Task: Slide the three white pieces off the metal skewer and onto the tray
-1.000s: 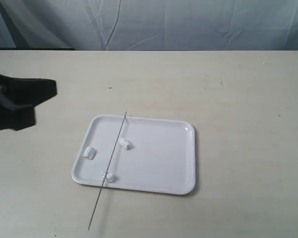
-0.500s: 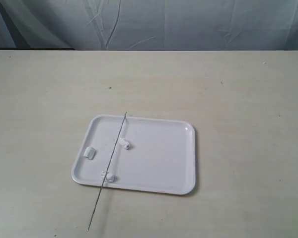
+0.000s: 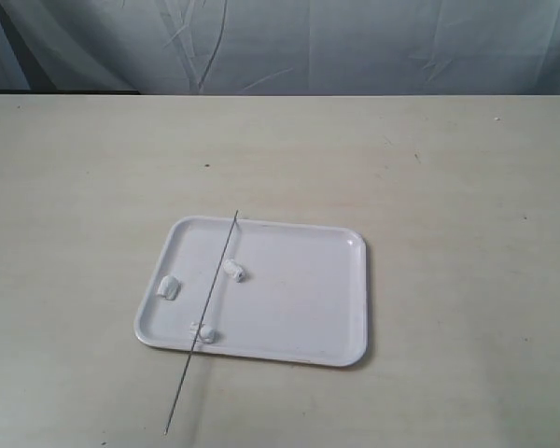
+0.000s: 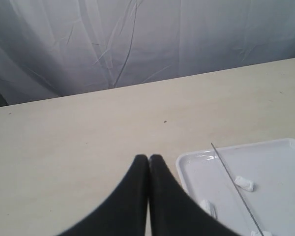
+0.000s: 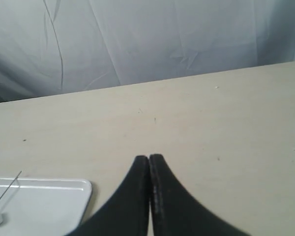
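The white tray (image 3: 289, 299) lies on the table near the front middle. Three white pieces rest on it: one (image 3: 168, 287) by its left rim, one (image 3: 233, 271) nearer the middle, one (image 3: 204, 331) at the front rim touching the skewer. The thin metal skewer (image 3: 205, 313) lies slanted across the tray's left part, its front end out on the table. No gripper shows in the exterior view. My left gripper (image 4: 149, 157) is shut and empty above bare table beside the tray (image 4: 280, 167). My right gripper (image 5: 149, 157) is shut and empty, apart from the tray's corner (image 5: 64, 196).
A pale beige table (image 3: 448, 187) spreads around the tray. A grey-white curtain (image 3: 355, 47) hangs behind its far edge.
The dark left gripper seen at the left edge of the exterior view two seconds ago has gone out of that view. Tray, pieces and skewer have not moved.
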Available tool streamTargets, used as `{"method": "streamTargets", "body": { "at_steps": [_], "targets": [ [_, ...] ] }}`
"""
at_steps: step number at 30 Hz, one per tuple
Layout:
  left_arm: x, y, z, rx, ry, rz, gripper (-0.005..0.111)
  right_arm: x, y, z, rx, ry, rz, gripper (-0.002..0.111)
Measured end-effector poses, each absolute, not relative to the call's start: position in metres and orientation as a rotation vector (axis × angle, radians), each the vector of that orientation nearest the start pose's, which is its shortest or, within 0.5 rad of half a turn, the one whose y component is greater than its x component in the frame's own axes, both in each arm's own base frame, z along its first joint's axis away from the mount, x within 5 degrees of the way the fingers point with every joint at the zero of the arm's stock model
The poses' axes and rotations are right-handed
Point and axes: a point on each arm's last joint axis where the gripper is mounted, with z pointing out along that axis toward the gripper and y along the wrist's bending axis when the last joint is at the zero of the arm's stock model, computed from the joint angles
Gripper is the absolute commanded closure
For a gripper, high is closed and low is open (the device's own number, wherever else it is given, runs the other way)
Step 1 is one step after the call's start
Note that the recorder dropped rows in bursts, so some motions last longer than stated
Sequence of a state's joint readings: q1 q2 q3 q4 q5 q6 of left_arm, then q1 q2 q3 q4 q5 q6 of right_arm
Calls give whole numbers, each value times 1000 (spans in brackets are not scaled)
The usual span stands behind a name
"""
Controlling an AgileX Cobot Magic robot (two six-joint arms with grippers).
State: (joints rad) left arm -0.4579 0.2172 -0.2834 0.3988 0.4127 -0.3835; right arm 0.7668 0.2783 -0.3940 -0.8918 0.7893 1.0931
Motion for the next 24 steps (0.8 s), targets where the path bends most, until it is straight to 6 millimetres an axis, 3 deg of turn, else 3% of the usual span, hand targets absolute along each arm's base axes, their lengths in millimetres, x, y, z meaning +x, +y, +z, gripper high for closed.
{"method": "streamTargets", "body": {
  "at_steps": [20, 24],
  "targets": [
    [64, -16, 261, 285, 1779, -200, 107, 71, 1, 282, 21, 1885, 259, 109],
    [64, -16, 261, 285, 1779, -200, 107, 67, -4, 277, -7, 1871, 190, 109]
  ]
}}
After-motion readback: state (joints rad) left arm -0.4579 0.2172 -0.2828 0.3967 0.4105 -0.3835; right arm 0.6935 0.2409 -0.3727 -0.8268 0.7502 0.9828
